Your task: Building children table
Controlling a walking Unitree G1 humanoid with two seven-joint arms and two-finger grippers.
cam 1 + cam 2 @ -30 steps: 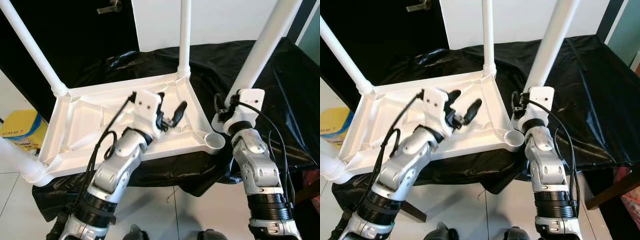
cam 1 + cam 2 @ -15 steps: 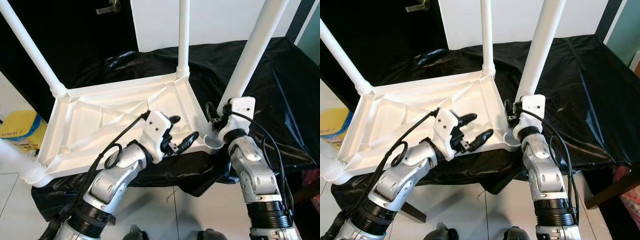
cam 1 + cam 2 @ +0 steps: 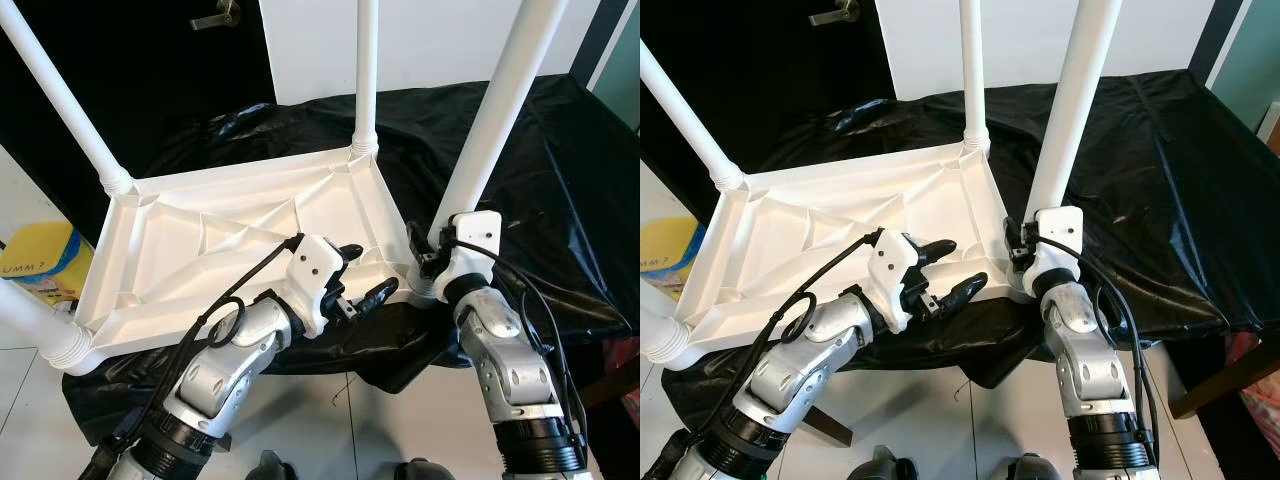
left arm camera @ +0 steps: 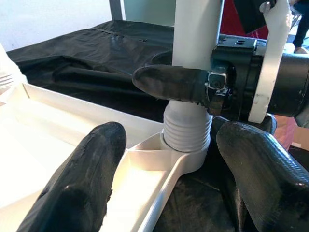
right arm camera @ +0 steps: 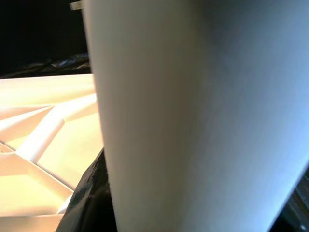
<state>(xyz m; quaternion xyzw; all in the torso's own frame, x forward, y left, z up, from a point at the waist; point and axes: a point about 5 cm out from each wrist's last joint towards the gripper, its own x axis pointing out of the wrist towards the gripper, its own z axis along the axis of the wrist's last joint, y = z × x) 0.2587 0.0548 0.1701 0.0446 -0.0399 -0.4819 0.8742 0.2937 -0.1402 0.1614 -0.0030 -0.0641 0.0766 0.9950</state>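
The two eye views look from the head forward and down on the upturned white plastic table top (image 3: pixel 230 250) from a middle distance, and share nearly the whole scene. The left wrist view faces very near the ribbed corner socket (image 4: pixel 186 133). The right wrist view is pressed almost against the white round table leg (image 5: pixel 193 116).

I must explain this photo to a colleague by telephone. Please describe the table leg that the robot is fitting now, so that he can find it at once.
Find the white tabletop lying upside down on the black sheet; a white leg rises from each corner. The one meant is the leg at the near corner on the robot's right. Unlike the others, it has the right gripper shut around its base, while the open left gripper hovers beside it.
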